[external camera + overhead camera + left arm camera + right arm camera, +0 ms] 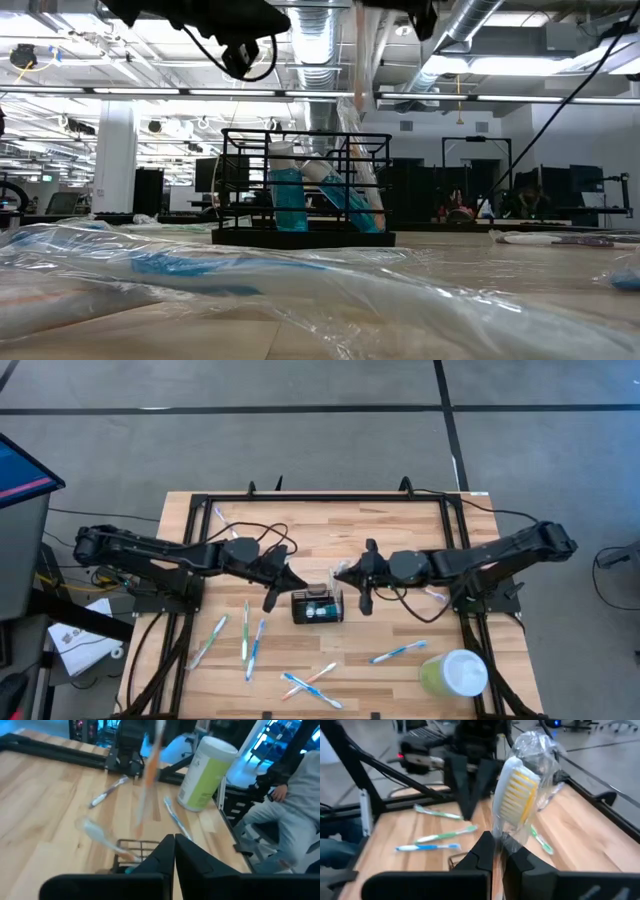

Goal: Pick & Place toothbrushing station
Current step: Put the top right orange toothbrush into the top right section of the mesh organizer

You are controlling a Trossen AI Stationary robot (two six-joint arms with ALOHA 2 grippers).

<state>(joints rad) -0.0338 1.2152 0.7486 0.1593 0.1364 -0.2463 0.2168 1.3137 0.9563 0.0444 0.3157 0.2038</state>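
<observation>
On the wooden table [400, 550] — toothbrushes scattered — both grippers flank the black holder [317, 605]: left gripper [292, 582] closed empty, right gripper [345, 574] pinching a wrapped toothbrush [517, 795] (open hall behind).

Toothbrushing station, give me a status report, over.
Left gripper shut, empty. Right gripper shut on wrapped toothbrush. Both flank toothbrushing station at table centre. Nothing blocking; loose toothbrushes lie nearer the front edge.

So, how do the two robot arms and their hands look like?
Both arms are dark, built of jointed segments with rounded joint housings. Black cables trail from them across the table. The left hand and right hand each end in two flat, tapered black fingers.
</observation>
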